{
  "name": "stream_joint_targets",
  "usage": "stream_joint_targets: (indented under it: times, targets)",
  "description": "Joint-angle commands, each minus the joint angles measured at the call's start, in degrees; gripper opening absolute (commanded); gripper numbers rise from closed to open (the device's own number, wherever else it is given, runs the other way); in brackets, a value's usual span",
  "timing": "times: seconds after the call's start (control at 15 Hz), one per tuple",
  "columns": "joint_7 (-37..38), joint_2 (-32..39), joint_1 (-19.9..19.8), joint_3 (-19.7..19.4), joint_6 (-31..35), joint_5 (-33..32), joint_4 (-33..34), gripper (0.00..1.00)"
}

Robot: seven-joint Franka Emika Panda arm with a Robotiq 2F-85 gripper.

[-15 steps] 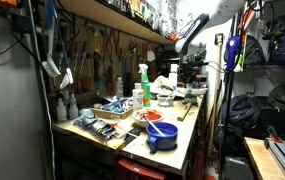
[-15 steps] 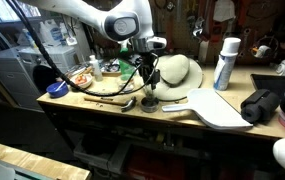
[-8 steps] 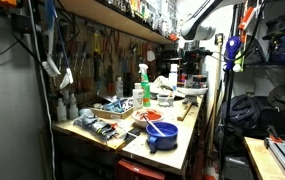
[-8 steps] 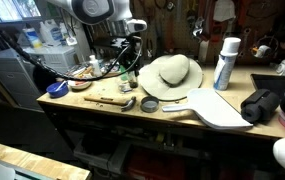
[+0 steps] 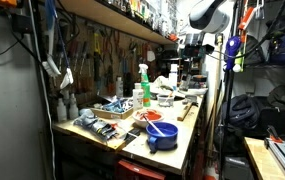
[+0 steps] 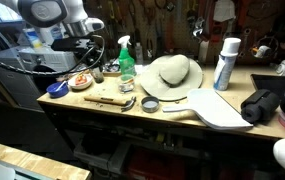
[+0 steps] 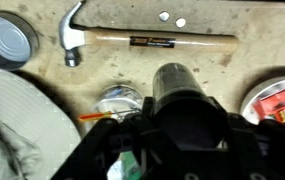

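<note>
Visitor: What is your gripper doing?

Arm: It hangs in the air above the workbench, over the end where the plate lies, and it is holding a clear cup. In the wrist view a clear cup shows in the middle, held between my fingertips, and in both exterior views the gripper is too small to read.

Visitor: Is anything caught in it?

Arm: Yes, a clear cup. A bit of green shows low in the wrist view, too blurred to name.

Visitor: What lies nearest?

Arm: The plate, with red on it, sits on the bench below me; its rim shows at the right edge of the wrist view. The hammer lies flat across the top of that view, with its steel head to the left and its wooden handle running right. In an exterior view it lies near the bench's front edge, apart from the plate.

Visitor: And around those?

Arm: A round tin sits just beyond the hammer head, and a small can is beside the straw hat. A green spray bottle stands upright between plate and hat.
</note>
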Motion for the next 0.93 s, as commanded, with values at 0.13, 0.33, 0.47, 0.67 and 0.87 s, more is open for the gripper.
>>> stream_joint_targets:
  times: [0.13, 0.33, 0.47, 0.67, 0.87]
  targets:
    - [-0.72, -3.78, 3.48, -1.22, 0.54, -0.63, -3.48, 0.54]
    - [2.65, -1.23, 4.07, -1.5, 6.38, 2.77, -3.08, 0.29]
    - [4.58, 1.96, 5.1, -2.84, 9.3, 6.94, 0.02, 0.29]
    - [7.0, 7.82, 5.08, -3.06, 15.39, 7.93, 4.31, 0.29]
    - [9.28, 12.97, 4.59, -2.27, 17.92, 8.66, 8.19, 0.29]
